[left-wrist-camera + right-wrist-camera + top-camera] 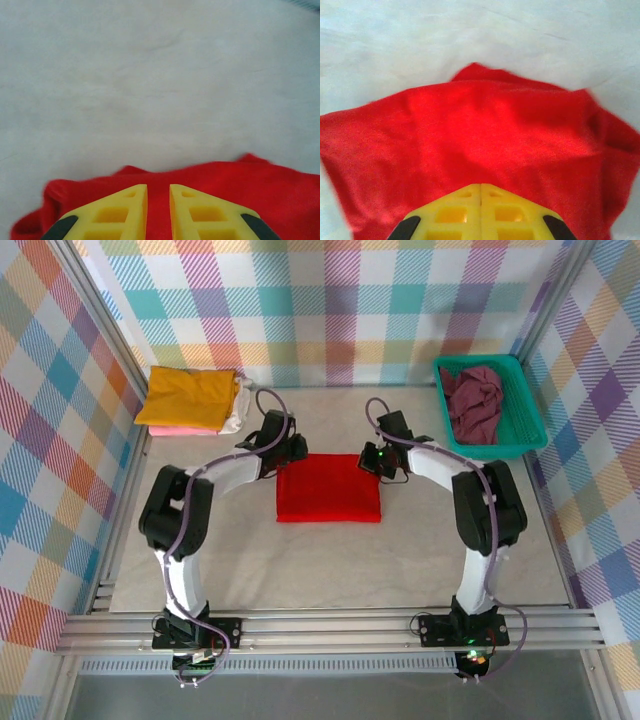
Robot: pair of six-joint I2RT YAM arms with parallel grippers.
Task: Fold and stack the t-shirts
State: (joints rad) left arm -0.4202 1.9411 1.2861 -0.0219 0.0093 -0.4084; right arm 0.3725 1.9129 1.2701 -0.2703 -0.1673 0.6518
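yellow fingers of my right gripper, pressed flat together, hang low over the red t-shirt, whose cloth bunches up just ahead of them; whether any fold is caught between them i cannot tell. my left gripper sits at the garment's other far corner, its fingers nearly together with a thin slit showing red, and i cannot tell if it nips the cloth. seen from above, the red t-shirt lies folded into a rectangle at the middle of the grey table, between my two arms. well apart at the far left corner, a mustard yellow t-shirt tops a stack, a pink t-shirt edging out beneath it and a white t-shirt at its right side; my left wrist stands between that stack and the red t-shirt. at the far right, a teal mesh basket holds a crumpled dark maroon t-shirt.
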